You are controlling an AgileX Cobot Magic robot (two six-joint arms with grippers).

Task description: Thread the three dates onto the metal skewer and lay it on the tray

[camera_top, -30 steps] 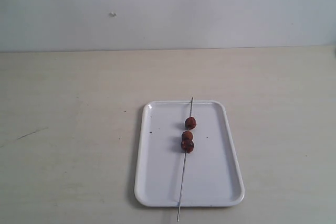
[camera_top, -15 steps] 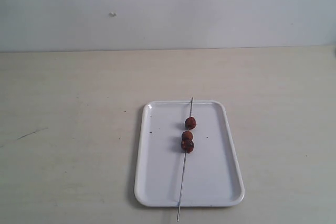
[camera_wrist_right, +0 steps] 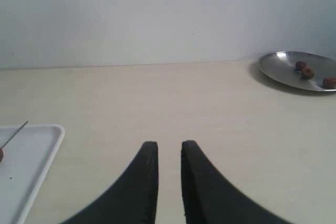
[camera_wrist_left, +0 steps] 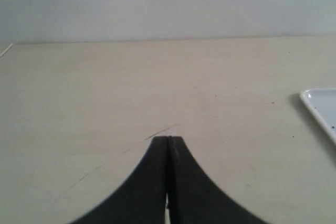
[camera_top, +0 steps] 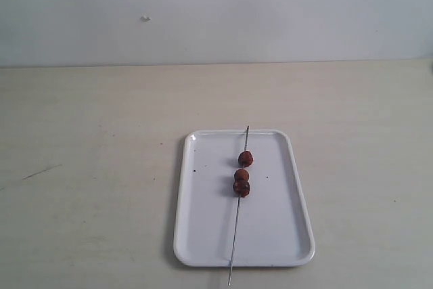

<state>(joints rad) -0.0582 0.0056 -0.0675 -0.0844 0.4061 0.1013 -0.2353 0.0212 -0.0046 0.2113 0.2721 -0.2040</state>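
Right wrist view: metal skewer [camera_wrist_right: 14, 135] well apart from jaws.

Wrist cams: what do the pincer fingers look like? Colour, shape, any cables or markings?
Both alike: the left pincer and right pincer each show two plain matte black fingers, broad at the base and curving inward to narrow blunt tips. No cables or markings visible.
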